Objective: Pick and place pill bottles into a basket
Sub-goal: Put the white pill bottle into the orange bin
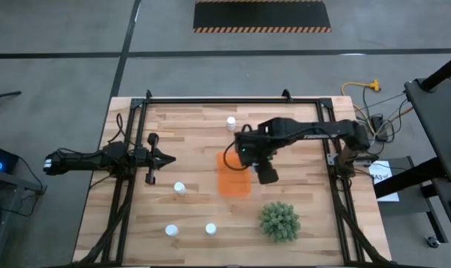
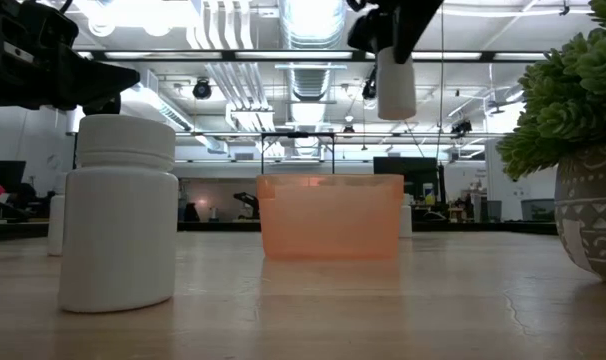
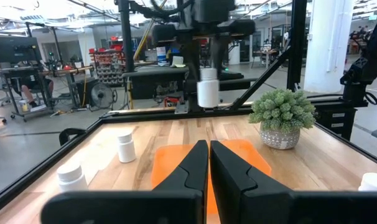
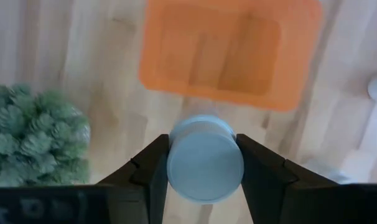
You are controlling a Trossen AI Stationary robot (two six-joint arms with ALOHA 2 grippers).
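The left gripper (image 1: pixel 166 158) waits clenched and empty at the table's left side, its arm held level well above the table and pointing toward the centre. Loose pill bottles (image 1: pixel 179 187) stand near it. At the middle lies the orange basket (image 1: pixel 234 181), seemingly empty. The right gripper (image 4: pixel 203 163) hangs high, close by the basket's right edge, grasping a held bottle (image 4: pixel 204 165) pointed downward. It should centre over the basket first, then descend straight before letting go.

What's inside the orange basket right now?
Nothing visible: the basket looks empty in the right wrist view. The right gripper holds a pill bottle above the table beside it. From overhead, the arm covers part of the basket.
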